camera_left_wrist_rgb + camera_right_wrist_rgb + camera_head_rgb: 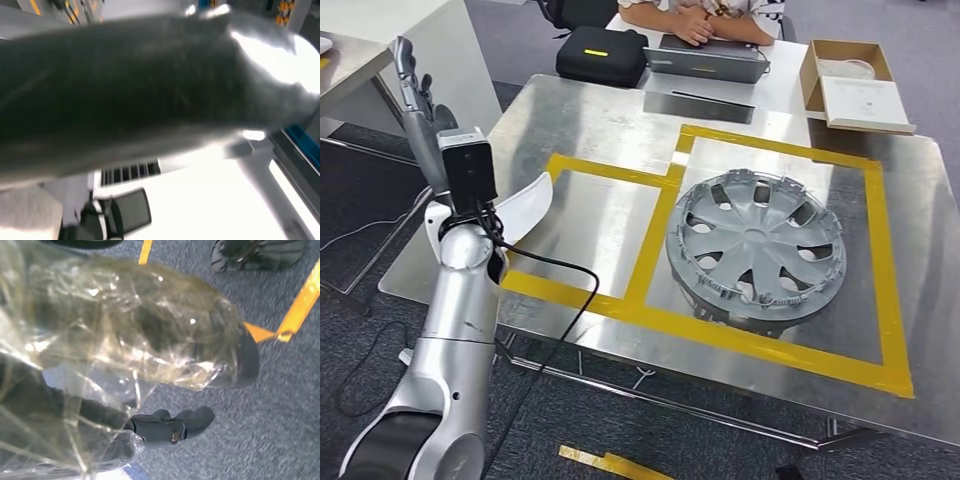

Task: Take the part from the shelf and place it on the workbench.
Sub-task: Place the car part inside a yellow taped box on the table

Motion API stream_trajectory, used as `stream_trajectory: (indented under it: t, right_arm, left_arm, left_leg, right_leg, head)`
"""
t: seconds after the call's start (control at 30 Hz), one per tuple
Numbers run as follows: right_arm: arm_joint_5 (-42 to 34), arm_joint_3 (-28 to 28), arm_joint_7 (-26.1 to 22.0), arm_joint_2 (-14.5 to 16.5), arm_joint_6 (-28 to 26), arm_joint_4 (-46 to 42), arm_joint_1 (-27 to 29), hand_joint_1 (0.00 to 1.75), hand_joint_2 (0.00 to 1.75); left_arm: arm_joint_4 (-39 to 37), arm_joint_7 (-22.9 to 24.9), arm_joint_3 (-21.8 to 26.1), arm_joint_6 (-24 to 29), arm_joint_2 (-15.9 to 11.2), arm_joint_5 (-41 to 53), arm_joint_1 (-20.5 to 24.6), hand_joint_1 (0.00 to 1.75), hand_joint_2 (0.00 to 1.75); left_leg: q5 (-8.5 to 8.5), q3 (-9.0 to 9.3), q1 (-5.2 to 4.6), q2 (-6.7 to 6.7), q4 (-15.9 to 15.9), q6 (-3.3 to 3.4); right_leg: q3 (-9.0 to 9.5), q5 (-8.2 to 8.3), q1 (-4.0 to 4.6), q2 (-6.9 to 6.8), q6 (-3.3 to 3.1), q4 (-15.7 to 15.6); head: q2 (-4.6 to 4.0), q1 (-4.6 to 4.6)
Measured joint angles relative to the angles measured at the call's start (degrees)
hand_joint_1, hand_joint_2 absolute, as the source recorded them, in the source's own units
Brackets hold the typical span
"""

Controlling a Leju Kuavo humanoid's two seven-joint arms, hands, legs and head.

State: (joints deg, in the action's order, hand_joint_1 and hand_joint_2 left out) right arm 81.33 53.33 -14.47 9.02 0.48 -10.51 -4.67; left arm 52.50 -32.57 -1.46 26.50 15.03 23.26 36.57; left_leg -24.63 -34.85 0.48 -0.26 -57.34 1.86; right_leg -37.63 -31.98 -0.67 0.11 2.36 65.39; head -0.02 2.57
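Note:
A white curved part (525, 208) sticks out to the right from behind my raised left wrist, over the left edge of the metal workbench (607, 130). My left hand (414, 95) points up and away, and its grip is hidden behind it. In the left wrist view my own thumb (143, 85) is a long blurred grey shape, close to the camera. My right hand (124, 340), wrapped in clear film, hangs over the carpet with its dark fingers (170, 429) apart and nothing in them.
A silver hubcap (756, 248) lies in the right yellow-taped box; the left taped box (599, 220) is bare metal. At the far side are a laptop (705, 58), a black case (601, 52), a cardboard box (854, 85) and a seated person (697, 15).

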Motion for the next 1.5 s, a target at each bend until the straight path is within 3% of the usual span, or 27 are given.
stream_trajectory:
  t: [0.07, 0.1, 0.13, 0.2, 0.27, 0.4, 0.43, 0.5, 0.57, 0.6, 0.63, 0.67, 0.73, 0.77, 0.8, 0.9, 0.97, 1.03, 1.07, 1.1, 1.17, 1.23, 1.3, 1.33, 1.4, 1.43, 1.5]
  right_arm:
    - [0.0, 0.0, 0.0, 0.1, 0.0, 0.0, 0.1, 0.00, 0.00]
    - [0.0, 0.0, 0.0, 0.1, 0.0, 0.0, 0.1, 0.00, 0.00]
    - [0.0, 0.0, 0.0, 0.1, 0.0, 0.0, 0.2, 0.00, 0.00]
    - [-0.1, 0.0, 0.0, 0.1, 0.0, 0.0, 0.1, 0.00, 0.00]
    - [-0.1, 0.0, 0.0, 0.2, 0.0, 0.0, -0.1, 0.00, 0.00]
    - [-0.2, 0.0, 0.0, 0.8, 0.0, 0.0, 0.1, 0.00, 0.00]
    - [-0.2, 0.0, 0.0, 0.9, 0.0, 0.0, 0.1, 0.00, 0.00]
    - [-0.2, 0.1, 0.0, 1.0, 0.0, 0.0, 0.1, 0.00, 0.00]
    - [-0.2, 0.1, 0.0, 1.0, 0.0, 0.0, 0.1, 0.00, 0.00]
    - [-0.2, 0.1, 0.0, 1.1, 0.0, 0.0, 0.1, 0.00, 0.00]
    - [-0.2, 0.1, 0.0, 1.1, 0.0, 0.0, 0.1, 0.00, 0.00]
    - [-0.2, 0.1, 0.0, 1.1, 0.0, 0.0, 0.1, 0.00, 0.00]
    - [-0.2, 0.1, 0.0, 1.2, 0.0, 0.0, 0.1, 0.00, 0.00]
    - [-0.2, 0.1, 0.0, 1.3, -0.1, 0.0, 0.1, 0.00, 0.00]
    - [-0.2, 0.1, 0.0, 1.4, -0.1, 0.0, 0.1, 0.00, 0.00]
    - [-0.3, 0.1, 0.1, 1.5, -0.1, 0.0, 0.2, 0.00, 0.00]
    - [-0.4, 0.1, 0.2, 1.6, -0.3, 0.0, 0.4, 0.00, 0.00]
    - [-0.5, 0.1, 0.3, 1.6, -0.6, 0.0, 0.4, 0.00, 0.00]
    - [-0.6, 0.1, 0.3, 1.6, -0.6, 0.0, 0.4, 0.00, 0.00]
    - [-0.6, 0.1, 0.3, 1.6, -0.7, 0.0, 0.4, 0.00, 0.00]
    - [-0.7, 0.1, 0.3, 1.6, -0.9, 0.0, 0.5, 0.00, 0.00]
    - [-1.0, 0.1, 0.2, 1.6, -1.0, 0.0, 0.4, 0.00, 0.00]
    - [-1.2, 0.1, 0.2, 1.8, -1.1, 0.0, 0.1, 0.00, 0.00]
    - [-1.3, 0.2, 0.1, 1.9, -1.1, 0.0, 0.1, 0.00, 0.00]
    - [-1.4, 0.2, 0.2, 2.0, -1.1, 0.0, 0.3, 0.00, 0.00]
    - [-1.4, 0.2, 0.2, 2.0, -1.1, 0.0, 0.4, 0.00, 0.00]
    - [-1.4, 0.3, 0.3, 2.1, -1.1, 0.0, 0.5, 0.00, 0.00]
  left_arm:
    - [1.1, 0.3, -1.8, 0.1, 0.6, -0.4, -1.1, 0.00, 0.00]
    - [1.6, 0.4, -2.6, 0.2, 0.8, -0.5, -1.7, 0.00, 0.00]
    - [2.2, 0.3, -3.5, 0.3, 1.0, -0.6, -2.3, 0.00, 0.00]
    - [3.7, 0.3, -5.4, 0.9, 1.6, -0.5, -3.5, 0.00, 0.00]
    - [5.2, 0.3, -7.3, 1.4, 2.1, -0.9, -4.5, 0.00, 0.00]
    - [7.2, 0.3, -10.9, 2.0, 2.8, -2.4, -7.0, 0.00, 0.00]
    - [7.5, 0.3, -11.5, 2.1, 2.8, -2.6, -7.5, 0.00, 0.00]
    - [7.9, 0.2, -12.5, 2.3, 2.8, -2.9, -8.3, 0.00, 0.00]
    - [8.1, 0.2, -13.2, 2.4, 2.8, -3.1, -8.9, 0.00, 0.00]
    - [8.1, 0.1, -13.5, 2.4, 2.8, -3.3, -9.2, 0.00, 0.00]
    - [8.2, 0.1, -13.8, 2.3, 2.9, -3.5, -9.5, 0.00, 0.00]
    - [8.2, 0.0, -14.2, 2.2, 2.9, -3.6, -9.6, 0.00, 0.00]
    - [8.4, -0.3, -14.9, 2.1, 3.4, -3.6, -9.7, 0.00, 0.00]
    - [8.5, -0.5, -15.4, 2.2, 3.6, -3.6, -9.8, 0.00, 0.00]
    - [8.6, -0.7, -15.8, 2.2, 3.8, -3.4, -10.0, 0.00, 0.00]
    - [8.7, -0.9, -17.3, 3.0, 4.0, -2.5, -11.5, 0.00, 0.00]
    - [8.7, -0.9, -18.6, 3.7, 4.3, -1.9, -12.4, 0.00, 0.00]
    - [8.6, -0.9, -20.0, 4.1, 4.4, -1.6, -13.1, 0.00, 0.00]
    - [8.6, -0.9, -20.6, 4.1, 4.3, -1.6, -13.5, 0.00, 0.00]
    - [8.6, -0.9, -21.1, 4.0, 4.2, -1.7, -13.8, 0.00, 0.00]
    - [8.6, -1.1, -22.0, 3.7, 4.0, -2.3, -14.7, 0.00, 0.00]
    - [8.9, -1.7, -22.9, 3.7, 3.8, -3.0, -15.6, 0.00, 0.00]
    - [9.6, -2.5, -24.0, 4.0, 3.5, -3.7, -16.7, 0.00, 0.00]
    - [10.0, -2.8, -24.5, 4.2, 3.4, -3.9, -17.2, 0.00, 0.00]
    - [10.8, -3.2, -25.6, 4.6, 2.9, -4.3, -18.3, 0.00, 0.00]
    - [11.2, -3.2, -26.0, 4.8, 2.6, -4.5, -18.9, 0.00, 0.00]
    - [12.0, -3.3, -26.4, 5.0, 2.2, -4.7, -19.7, 0.00, 0.00]
  left_leg:
    - [0.34, -0.43, -0.08, 0.07, 0.0, 0.13]
    - [0.53, -0.66, -0.11, 0.10, -0.1, 0.10]
    - [0.74, -0.88, -0.10, 0.11, -0.1, 0.02]
    - [1.14, -1.24, -0.08, 0.08, -0.1, -0.31]
    - [1.55, -1.63, -0.33, 0.04, -0.4, -0.81]
    - [1.84, -2.22, -0.34, 0.06, -0.7, -2.06]
    - [0.56, -2.69, -0.26, 0.07, -1.8, -2.38]
    - [-4.21, -4.60, -0.15, 0.10, -7.3, -2.91]
    - [-8.68, -6.47, -0.10, 0.10, -14.6, -3.13]
    - [-9.62, -6.43, -0.10, 0.10, -16.3, -3.08]
    - [-9.50, -5.25, -0.14, 0.10, -15.8, -2.88]
    - [-8.56, -2.96, -0.20, 0.09, -13.2, -2.54]
    - [-6.55, 3.10, -0.55, 0.10, -4.9, -1.48]
    - [-5.95, 5.15, -0.73, 0.12, -1.7, -1.12]
    - [-5.67, 6.14, -0.93, 0.13, 0.2, -0.83]
    - [-4.28, 5.56, -1.17, 0.23, 1.0, -0.26]
    - [-2.80, 4.63, -0.94, 0.39, 1.5, 0.41]
    - [-1.48, 3.10, -0.81, 0.45, 1.5, 0.83]
    - [-0.82, 2.21, -0.81, 0.48, 1.5, 0.84]
    - [-0.12, 1.28, -0.81, 0.51, 1.5, 0.75]
    - [1.23, -0.57, -0.74, 0.55, 1.3, 0.43]
    - [2.36, -2.14, -0.72, 0.51, 1.0, -0.12]
    - [3.37, -3.17, -0.86, 0.52, 0.5, -0.79]
    - [3.90, -3.44, -0.92, 0.54, 0.3, -1.05]
    - [4.56, -3.66, -0.79, 0.53, 0.3, -1.58]
    - [3.62, -3.89, -0.69, 0.48, -0.3, -1.89]
    - [-1.35, -4.98, -0.53, 0.40, -4.4, -2.50]
  right_leg:
    - [-2.53, -3.18, -0.09, -0.01, 0.31, 6.8]
    - [-2.65, -3.35, -0.09, -0.02, 0.44, 7.8]
    - [-1.58, -2.47, -0.12, -0.03, 0.50, 6.5]
    - [3.07, 0.52, -0.25, -0.05, 0.52, -1.1]
    - [6.71, 2.24, -0.24, 0.07, 0.22, -7.2]
    - [6.69, 3.35, -0.10, 0.16, -1.19, -8.0]
    - [6.33, 3.77, -0.18, 0.08, -1.66, -8.0]
    - [5.28, 4.68, -0.24, -0.11, -2.35, -8.0]
    - [3.93, 5.66, -0.12, -0.20, -2.54, -8.0]
    - [3.21, 6.16, -0.04, -0.22, -2.53, -7.9]
    - [2.53, 6.66, 0.06, -0.22, -2.49, -7.9]
    - [1.90, 7.17, 0.18, -0.22, -2.44, -7.9]
    - [0.92, 8.16, 0.44, -0.22, -2.25, -7.8]
    - [0.55, 8.64, 0.54, -0.25, -2.05, -7.8]
    - [0.29, 9.10, 0.55, -0.31, -1.78, -7.9]
    - [-0.23, 10.08, 0.29, -0.38, -0.71, -8.2]
    - [-1.48, 7.05, 0.16, -0.24, -0.17, -5.9]
    - [-3.45, 1.17, -0.01, -0.19, 0.19, 0.7]
    - [-4.07, -0.97, -0.07, -0.20, 0.42, 4.4]
    - [-4.10, -1.79, -0.12, -0.20, 0.62, 7.0]
    - [-1.53, 0.09, -0.26, -0.21, 0.93, 7.0]
    - [4.77, 1.99, -0.51, -0.20, 1.16, 0.2]
    - [10.07, 0.87, -0.55, -0.05, 0.86, -7.3]
    - [11.15, 0.19, -0.45, 0.01, 0.55, -9.2]
    - [10.41, 0.45, -0.36, -0.11, -0.40, -9.5]
    - [10.04, 0.89, -0.35, -0.22, -0.98, -9.4]
    - [9.17, 2.06, -0.41, -0.45, -2.00, -9.4]
  head:
    - [0.00, -0.04]
    - [0.00, -0.06]
    - [0.00, -0.06]
    - [0.00, -0.07]
    - [0.00, 0.01]
    - [0.00, 0.12]
    - [0.00, 0.20]
    - [0.00, 0.34]
    - [0.00, 0.38]
    - [0.00, 0.40]
    - [0.00, 0.40]
    - [0.00, 0.41]
    - [0.00, 0.39]
    - [0.01, 0.34]
    - [0.01, 0.32]
    - [0.01, 0.34]
    - [0.01, 0.16]
    - [0.00, -0.09]
    - [0.00, -0.14]
    - [0.00, -0.14]
    - [0.00, -0.12]
    - [0.00, -0.15]
    - [0.01, -0.12]
    - [0.01, -0.11]
    - [0.00, -0.14]
    - [0.00, -0.08]
    - [0.00, 0.12]
